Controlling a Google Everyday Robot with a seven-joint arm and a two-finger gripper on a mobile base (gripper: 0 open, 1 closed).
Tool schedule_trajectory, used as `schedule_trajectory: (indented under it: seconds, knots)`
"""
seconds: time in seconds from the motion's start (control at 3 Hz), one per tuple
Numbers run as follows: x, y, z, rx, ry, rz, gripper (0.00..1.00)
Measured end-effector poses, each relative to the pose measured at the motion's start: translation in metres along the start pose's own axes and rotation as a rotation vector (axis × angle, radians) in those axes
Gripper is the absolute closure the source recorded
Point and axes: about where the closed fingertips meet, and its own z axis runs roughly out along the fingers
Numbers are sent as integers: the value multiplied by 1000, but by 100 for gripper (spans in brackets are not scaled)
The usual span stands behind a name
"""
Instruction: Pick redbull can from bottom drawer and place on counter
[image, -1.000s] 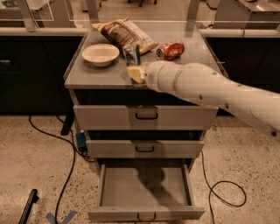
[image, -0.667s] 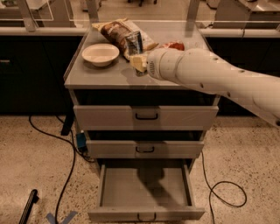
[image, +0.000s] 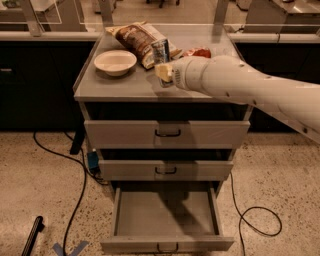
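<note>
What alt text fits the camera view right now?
The robot's gripper holds an upright redbull can over the grey counter, next to a white bowl and a snack bag. Below, the bottom drawer is pulled open, with nothing visible inside.

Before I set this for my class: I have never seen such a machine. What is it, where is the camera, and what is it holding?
This is one picture, looking down at a grey three-drawer cabinet; where the camera sits is unknown. The white arm from the right belongs to a mobile robot. Its gripper is over the counter, fingers shut on a slim redbull can. A bowl, a chip bag and something red also lie there. The bottom drawer is pulled open.
</note>
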Motion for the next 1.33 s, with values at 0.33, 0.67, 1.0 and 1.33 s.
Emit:
schedule_trajectory:
  seconds: [0.33,0.67,1.0,1.33]
  knots:
    - [29,-11,20,11,27,53,100]
    - [30,-12,23,12,29,58,100]
    - [39,-17,42,17,49,74,100]
    - [36,-17,43,19,52,73,81]
